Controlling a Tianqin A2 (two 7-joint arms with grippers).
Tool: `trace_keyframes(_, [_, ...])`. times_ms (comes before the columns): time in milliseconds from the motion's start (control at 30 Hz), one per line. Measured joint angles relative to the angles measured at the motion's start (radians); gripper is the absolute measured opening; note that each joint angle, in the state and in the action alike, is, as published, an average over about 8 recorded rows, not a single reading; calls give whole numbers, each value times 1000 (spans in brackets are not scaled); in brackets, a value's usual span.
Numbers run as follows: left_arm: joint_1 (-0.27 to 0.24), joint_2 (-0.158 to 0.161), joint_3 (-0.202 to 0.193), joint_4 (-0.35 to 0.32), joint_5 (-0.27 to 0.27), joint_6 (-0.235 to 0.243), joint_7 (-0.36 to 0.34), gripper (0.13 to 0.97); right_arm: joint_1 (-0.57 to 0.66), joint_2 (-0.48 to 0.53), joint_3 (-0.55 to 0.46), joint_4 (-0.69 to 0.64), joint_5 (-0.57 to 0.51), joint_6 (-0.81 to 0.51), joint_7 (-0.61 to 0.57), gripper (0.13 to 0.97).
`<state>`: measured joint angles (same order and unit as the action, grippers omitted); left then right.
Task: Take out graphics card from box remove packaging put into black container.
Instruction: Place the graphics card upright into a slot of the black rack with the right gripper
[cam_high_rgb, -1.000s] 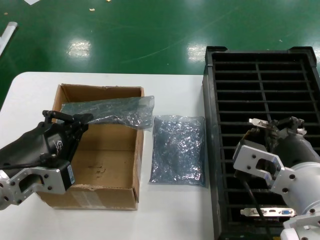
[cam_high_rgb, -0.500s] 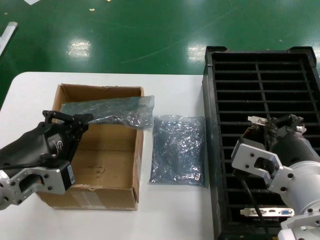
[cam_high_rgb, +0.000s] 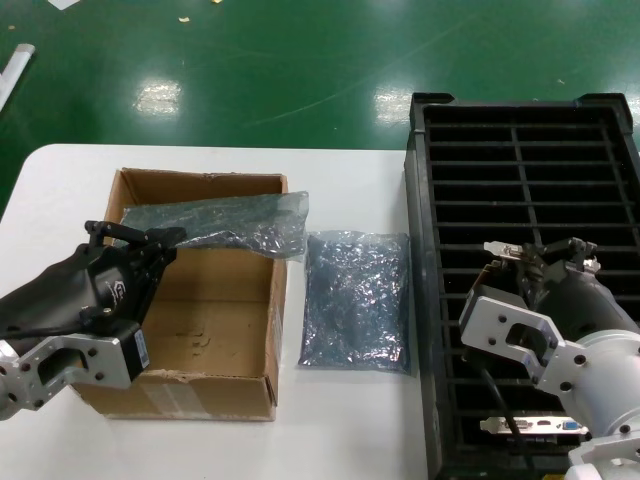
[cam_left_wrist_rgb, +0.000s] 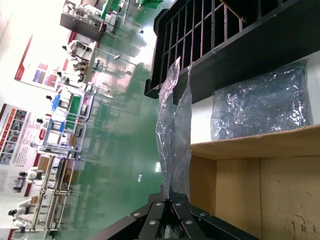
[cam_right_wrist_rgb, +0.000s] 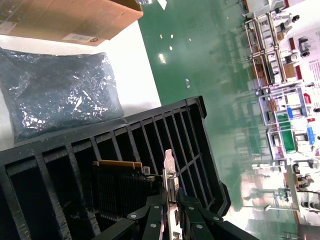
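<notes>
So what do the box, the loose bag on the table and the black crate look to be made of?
Box: brown corrugated cardboard, matte, rim torn. Bag: thin translucent grey-blue plastic, crinkled and glinting. Black crate: likely moulded plastic, dull sheen, slotted grid.

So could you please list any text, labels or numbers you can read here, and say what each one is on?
Nothing can be read.
Pale label on the box, seen at: print too small.
White marking on the left arm: blurred.
Red wall posters: too distant.
</notes>
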<state>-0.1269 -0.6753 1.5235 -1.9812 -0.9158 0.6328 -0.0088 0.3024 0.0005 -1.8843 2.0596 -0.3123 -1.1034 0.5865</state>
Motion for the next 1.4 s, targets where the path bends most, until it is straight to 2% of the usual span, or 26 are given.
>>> trace_keyframes(867, [0, 0, 0, 0, 0, 0, 0, 138, 10, 0, 28, 0, 1, 14, -24, 169])
trace_keyframes(1400, [0, 0, 0, 0, 0, 0, 0, 138, -30, 0, 33, 0, 25, 52, -24, 169])
